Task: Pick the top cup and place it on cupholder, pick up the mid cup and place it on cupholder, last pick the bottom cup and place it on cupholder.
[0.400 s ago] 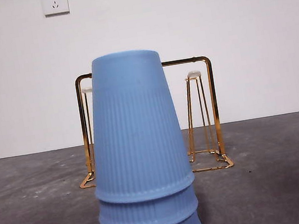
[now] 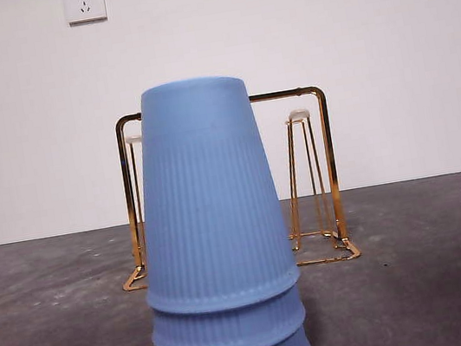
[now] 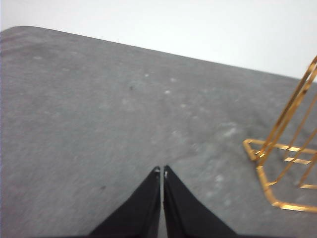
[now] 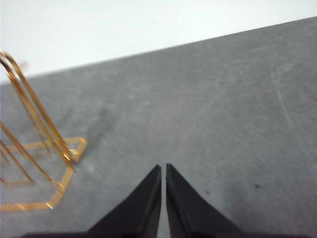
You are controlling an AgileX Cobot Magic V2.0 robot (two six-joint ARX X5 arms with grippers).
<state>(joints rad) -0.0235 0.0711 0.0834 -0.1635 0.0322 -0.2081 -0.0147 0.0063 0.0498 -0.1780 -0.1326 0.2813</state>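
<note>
Left fingers [image 3: 162, 171] and right fingers [image 4: 163, 167] are both pressed together, empty, each over bare mottled grey table [image 2: 438, 263] beside the gold wire cupholder [image 2: 319, 176]. In front of it stand three nested, inverted, ribbed matte-blue cups [image 2: 214, 228], with open table on both sides.

- A bare test bench is showing here, likely a lab.
- A grey mottled table [image 2: 440, 280] is running up to a plain white wall [image 2: 368, 46].
- Two sockets [image 2: 84, 3] are sitting high on that wall.
</note>
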